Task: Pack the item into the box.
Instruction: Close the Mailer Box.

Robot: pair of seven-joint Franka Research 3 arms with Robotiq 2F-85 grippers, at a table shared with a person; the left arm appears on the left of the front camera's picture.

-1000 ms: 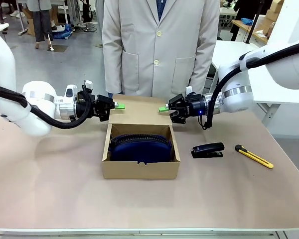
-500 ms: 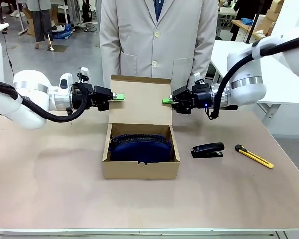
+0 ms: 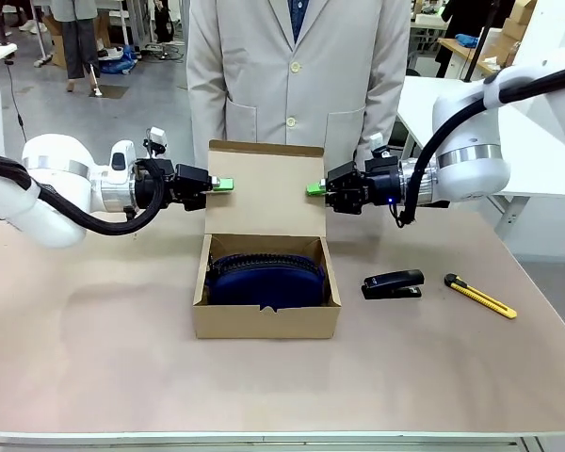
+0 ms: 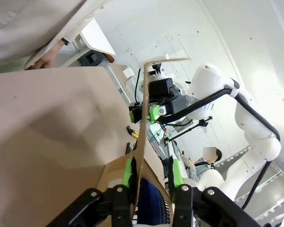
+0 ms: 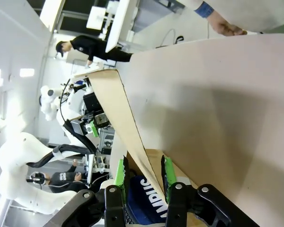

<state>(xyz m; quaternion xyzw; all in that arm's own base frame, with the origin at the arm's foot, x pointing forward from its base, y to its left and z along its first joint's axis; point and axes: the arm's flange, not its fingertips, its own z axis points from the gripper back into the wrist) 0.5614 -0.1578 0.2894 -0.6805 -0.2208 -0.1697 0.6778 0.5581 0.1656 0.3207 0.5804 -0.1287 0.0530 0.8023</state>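
Pouch: the soft navy-blue fabric zip pouch (image 3: 266, 279) lies inside the shallow brown cardboard box (image 3: 264, 323), black zipper showing, and fills it almost wall to wall.
Box: sits mid-way across the beige table (image 3: 94, 363), with its hinged flap lid (image 3: 264, 193) upright at the far side.
Left gripper (image 3: 222, 184): closed on the lid's left edge, cardboard between the green pads.
Right gripper (image 3: 314, 189): pinched shut on the lid's right edge, opposite.
Handling: the pouch looks light and squashy (it should give if the lid presses on it). The lid is thin, easily creased board, best held at both side edges and swung evenly about its hinge.
Risk: an uneven pull would likely twist the flap, or drag the light box.
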